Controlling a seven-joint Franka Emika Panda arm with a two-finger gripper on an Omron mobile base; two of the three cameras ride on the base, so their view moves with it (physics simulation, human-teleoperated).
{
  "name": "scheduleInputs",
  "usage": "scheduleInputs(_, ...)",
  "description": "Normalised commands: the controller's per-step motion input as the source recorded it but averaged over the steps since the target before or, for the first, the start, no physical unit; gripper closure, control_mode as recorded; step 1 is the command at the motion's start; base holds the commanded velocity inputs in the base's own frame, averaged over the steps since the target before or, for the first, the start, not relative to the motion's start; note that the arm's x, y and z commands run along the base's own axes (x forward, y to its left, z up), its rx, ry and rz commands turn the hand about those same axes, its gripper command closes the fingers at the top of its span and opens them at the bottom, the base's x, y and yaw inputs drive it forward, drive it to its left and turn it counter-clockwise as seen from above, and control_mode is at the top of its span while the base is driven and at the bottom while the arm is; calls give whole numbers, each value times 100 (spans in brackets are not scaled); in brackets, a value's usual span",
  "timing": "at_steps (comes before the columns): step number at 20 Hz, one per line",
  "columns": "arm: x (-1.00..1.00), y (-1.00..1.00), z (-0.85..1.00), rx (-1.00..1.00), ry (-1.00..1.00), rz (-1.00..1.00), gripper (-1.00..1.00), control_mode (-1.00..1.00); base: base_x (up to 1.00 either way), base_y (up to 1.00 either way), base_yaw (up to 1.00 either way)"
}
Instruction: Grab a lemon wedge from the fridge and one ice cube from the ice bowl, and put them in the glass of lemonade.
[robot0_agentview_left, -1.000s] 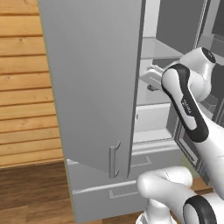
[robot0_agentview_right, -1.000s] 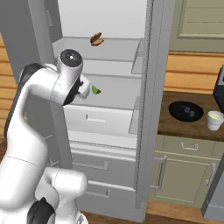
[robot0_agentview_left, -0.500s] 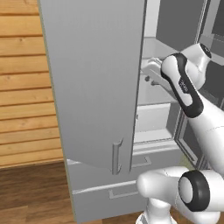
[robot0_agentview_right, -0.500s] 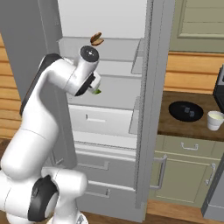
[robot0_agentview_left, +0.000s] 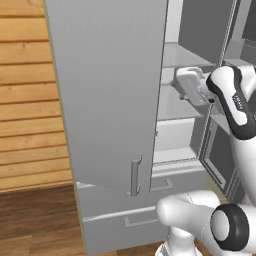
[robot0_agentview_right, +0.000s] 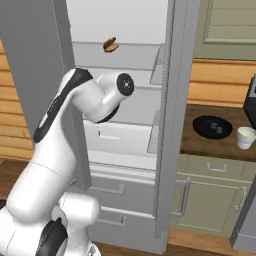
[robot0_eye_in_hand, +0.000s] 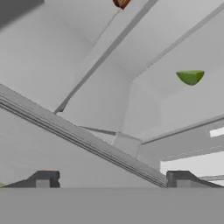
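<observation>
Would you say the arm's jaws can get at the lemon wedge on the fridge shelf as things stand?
Probably yes. The fridge door is open, the gripper has its jaws wide apart in front of the compartment, and the lemon wedge lies ahead on a bare shelf with nothing between them.

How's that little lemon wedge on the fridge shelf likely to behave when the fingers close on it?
The lemon wedge looks tiny beside the fridge shelf it lies on, so it is probably very light. Its curved underside suggests it may rock or skid if nudged. Its tapered shape could let it squirt out from between the open fingers unless it is gripped on its flat faces.
</observation>
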Motion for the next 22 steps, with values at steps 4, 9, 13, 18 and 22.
scheduleInputs(4, -6, 3, 0, 26, -19, 10, -100, -100, 0, 0, 0)
scheduleInputs(9, 53, 0, 9, 21, -2, 0, -100, -100, 0, 0, 0)
scheduleInputs(13, 27, 0, 11, 11, 6, 1, -100, -100, 0, 0, 0)
scheduleInputs(18, 0, 0, 0, 0, 18, 8, -100, -100, 0, 0, 0)
scheduleInputs(22, 11, 0, 0, 0, 13, 7, -100, -100, 0, 0, 0)
